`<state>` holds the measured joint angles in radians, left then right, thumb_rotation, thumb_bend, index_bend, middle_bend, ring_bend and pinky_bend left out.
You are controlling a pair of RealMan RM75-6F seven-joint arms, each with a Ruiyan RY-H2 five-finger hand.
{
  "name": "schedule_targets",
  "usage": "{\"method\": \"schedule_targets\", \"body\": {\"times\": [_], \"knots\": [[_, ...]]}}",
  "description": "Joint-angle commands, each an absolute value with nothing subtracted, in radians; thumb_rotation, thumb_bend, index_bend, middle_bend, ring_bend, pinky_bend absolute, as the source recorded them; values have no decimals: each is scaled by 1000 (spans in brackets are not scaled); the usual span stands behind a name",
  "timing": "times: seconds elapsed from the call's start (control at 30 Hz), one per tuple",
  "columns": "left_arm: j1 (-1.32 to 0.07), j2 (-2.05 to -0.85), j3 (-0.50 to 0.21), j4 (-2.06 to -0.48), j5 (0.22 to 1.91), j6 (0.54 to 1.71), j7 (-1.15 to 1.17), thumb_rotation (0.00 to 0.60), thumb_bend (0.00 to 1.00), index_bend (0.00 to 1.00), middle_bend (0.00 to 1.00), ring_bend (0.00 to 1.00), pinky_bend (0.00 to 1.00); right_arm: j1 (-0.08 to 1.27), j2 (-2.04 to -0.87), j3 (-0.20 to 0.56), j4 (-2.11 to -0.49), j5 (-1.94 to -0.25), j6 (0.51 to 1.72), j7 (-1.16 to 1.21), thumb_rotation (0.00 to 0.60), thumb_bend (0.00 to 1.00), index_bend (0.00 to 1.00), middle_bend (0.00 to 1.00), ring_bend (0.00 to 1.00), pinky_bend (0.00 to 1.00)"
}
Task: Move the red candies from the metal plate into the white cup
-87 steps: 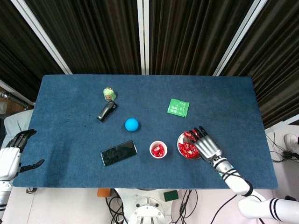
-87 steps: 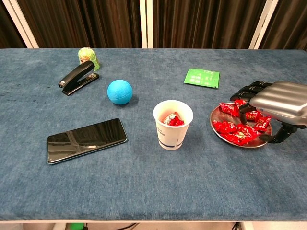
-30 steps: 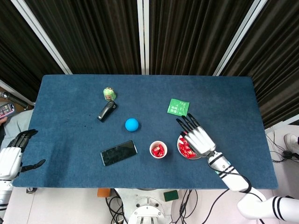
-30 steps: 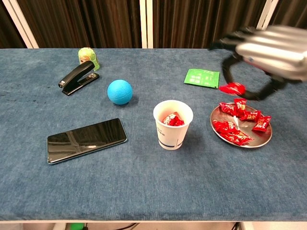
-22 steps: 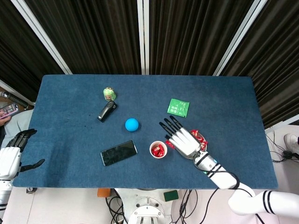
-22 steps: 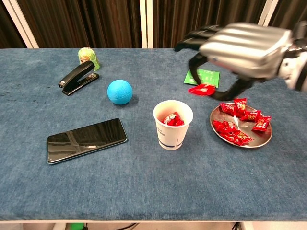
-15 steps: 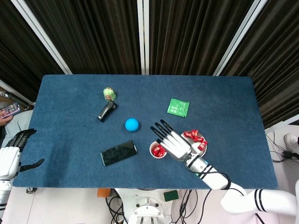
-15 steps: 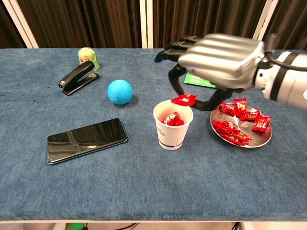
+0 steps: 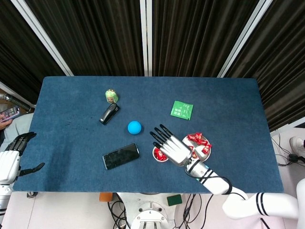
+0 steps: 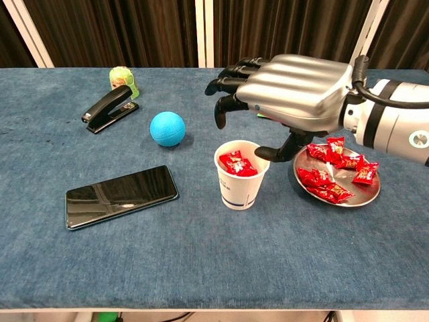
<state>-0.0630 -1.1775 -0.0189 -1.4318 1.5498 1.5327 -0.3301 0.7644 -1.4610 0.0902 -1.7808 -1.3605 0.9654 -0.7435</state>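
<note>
My right hand [image 10: 291, 90] hovers palm down just above and behind the white cup [image 10: 240, 184], with its fingers spread and nothing held. Red candies [image 10: 236, 163] lie inside the cup. To the right, the metal plate [image 10: 367, 194] carries several more red candies [image 10: 335, 168]. In the head view the right hand [image 9: 171, 148] covers part of the cup [image 9: 155, 155], and the plate's candies [image 9: 198, 139] show just beyond it. My left hand [image 9: 12, 157] hangs off the table's left edge, fingers apart and empty.
A black phone [image 10: 120, 196] lies left of the cup. A blue ball [image 10: 167, 128], a black stapler [image 10: 109, 107] and a small green figure [image 10: 123, 81] stand at the back left. A green packet [image 9: 181, 109] lies behind the plate.
My right hand carried a candy from the plate leftward to above the cup and let it go. The candy now lies in the cup. The left hand stayed put.
</note>
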Motion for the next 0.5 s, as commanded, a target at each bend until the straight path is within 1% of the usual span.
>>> {"method": "schedule_targets", "body": {"times": [0.03, 0.13, 0.27, 0.5], "knots": [[-63, -1178, -19, -1432, 1550, 1534, -331, 600, 44, 162, 128, 111, 232, 751, -1444, 87, -1793, -1378, 996, -734, 600, 339, 302, 44, 0, 0], [-62, -1178, -18, -1431, 1550, 1532, -332, 600, 44, 162, 129, 111, 232, 727, -1411, 86, -1794, -1381, 1032, -715, 600, 338, 305, 47, 0, 0], [-64, -1181, -16, -1428, 1553, 1529, -333, 600, 45, 162, 128, 111, 232, 704, -1373, 90, -1759, -1330, 1044, -691, 600, 339, 308, 47, 0, 0], [-68, -1185, -14, -1431, 1559, 1525, -326, 600, 45, 162, 128, 111, 232, 685, -1375, 96, -1659, -1248, 1028, -634, 600, 338, 322, 45, 0, 0]]}}
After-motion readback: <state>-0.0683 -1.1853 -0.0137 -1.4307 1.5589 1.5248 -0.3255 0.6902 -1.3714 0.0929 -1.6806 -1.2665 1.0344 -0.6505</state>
